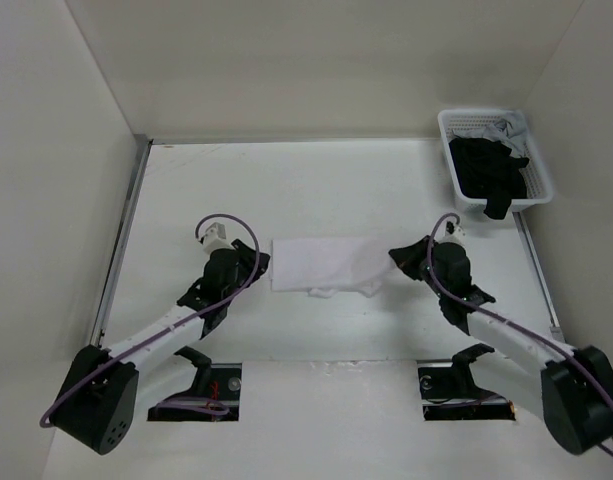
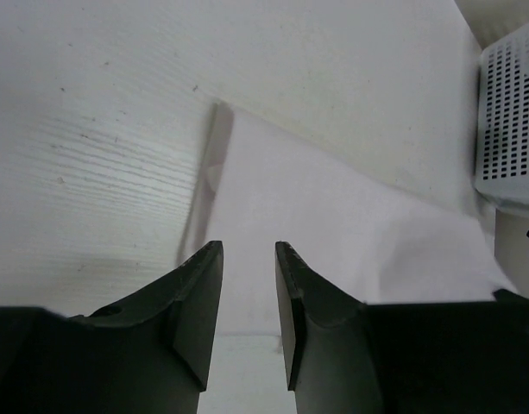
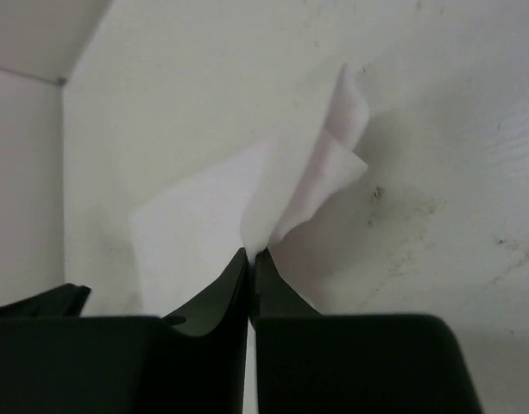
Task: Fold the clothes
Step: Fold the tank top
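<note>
1. The white garment (image 1: 319, 264) is seen lying on the table (image 1: 286, 185), about mid-table and between the two arms. It is spread as a roughly rectangular flat shape, with its right end rumpled.
2. The left gripper (image 1: 261, 262) is placed at the garment's left edge. In the left wrist view the left gripper (image 2: 248, 250) is shown with its jaws partly apart and nothing between them. The garment (image 2: 333, 224) is spread below and beyond the tips.
3. The right gripper (image 1: 396, 258) is set at the garment's right end. In the right wrist view its jaws are pressed together at the tips (image 3: 251, 253) on a pinch of the white fabric (image 3: 307, 181), which is raised from them in a folded flap.
4. A white lattice basket (image 1: 450, 155) is found at the table's far right corner, well apart from the garment. Black garments (image 1: 486, 170) are heaped in it, and one is draped over its near rim.
5. The basket's wall (image 2: 510, 121) is also caught at the right edge of the left wrist view, beyond the garment.
</note>
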Motion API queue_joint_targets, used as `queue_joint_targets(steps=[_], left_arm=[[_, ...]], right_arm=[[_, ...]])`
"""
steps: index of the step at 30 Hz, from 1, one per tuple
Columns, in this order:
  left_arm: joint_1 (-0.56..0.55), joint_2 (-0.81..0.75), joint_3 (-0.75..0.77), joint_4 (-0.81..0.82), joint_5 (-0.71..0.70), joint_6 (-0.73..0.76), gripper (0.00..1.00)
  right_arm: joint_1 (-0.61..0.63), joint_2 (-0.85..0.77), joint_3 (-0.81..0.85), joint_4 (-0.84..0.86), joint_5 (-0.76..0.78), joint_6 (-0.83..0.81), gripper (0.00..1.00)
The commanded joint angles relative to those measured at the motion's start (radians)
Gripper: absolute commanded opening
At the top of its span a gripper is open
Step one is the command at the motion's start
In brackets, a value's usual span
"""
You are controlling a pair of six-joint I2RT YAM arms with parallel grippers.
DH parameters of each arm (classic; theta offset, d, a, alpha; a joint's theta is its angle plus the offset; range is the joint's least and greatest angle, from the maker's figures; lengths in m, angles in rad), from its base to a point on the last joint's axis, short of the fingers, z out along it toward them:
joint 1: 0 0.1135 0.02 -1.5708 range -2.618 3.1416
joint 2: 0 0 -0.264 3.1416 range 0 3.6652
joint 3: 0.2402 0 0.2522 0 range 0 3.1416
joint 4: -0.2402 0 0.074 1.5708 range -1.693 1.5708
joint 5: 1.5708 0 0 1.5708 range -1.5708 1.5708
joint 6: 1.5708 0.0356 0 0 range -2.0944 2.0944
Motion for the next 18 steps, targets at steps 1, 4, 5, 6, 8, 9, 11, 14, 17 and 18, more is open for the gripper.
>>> queue_joint_targets(steps=[1,4,5,6,8,9,11,14,17,18], left_arm=[[-0.03,0.04,0.026,0.107,-0.015,-0.012,0.3],[-0.053,0.062,0.032,0.131,-0.015,-0.019,0.3],[-0.058,0.062,0.034,0.136,-0.015,-0.019,0.31],[-0.061,0.062,0.034,0.138,-0.015,-0.019,0.31],[-0.062,0.054,0.032,0.138,-0.012,-0.019,0.31],[-0.062,0.047,0.028,0.138,-0.011,-0.019,0.31],[-0.056,0.024,0.016,0.133,-0.009,-0.022,0.31],[-0.043,-0.018,-0.012,0.127,-0.008,-0.027,0.32],[-0.023,-0.047,-0.026,0.116,-0.003,-0.029,0.32],[-0.015,-0.058,-0.027,0.109,0.001,-0.029,0.32]], right_arm=[[0.02,-0.154,0.046,-0.182,0.124,-0.07,0.01],[0.098,-0.221,0.126,-0.311,0.187,-0.119,0.01],[0.131,-0.218,0.161,-0.339,0.205,-0.142,0.01],[0.164,-0.203,0.195,-0.359,0.221,-0.162,0.01],[0.236,-0.147,0.27,-0.389,0.247,-0.205,0.01],[0.271,-0.108,0.308,-0.4,0.255,-0.228,0.01],[0.342,-0.021,0.383,-0.413,0.264,-0.264,0.02],[0.434,0.143,0.498,-0.414,0.253,-0.307,0.02],[0.514,0.314,0.62,-0.41,0.244,-0.35,0.03],[0.534,0.378,0.667,-0.41,0.238,-0.359,0.03]])
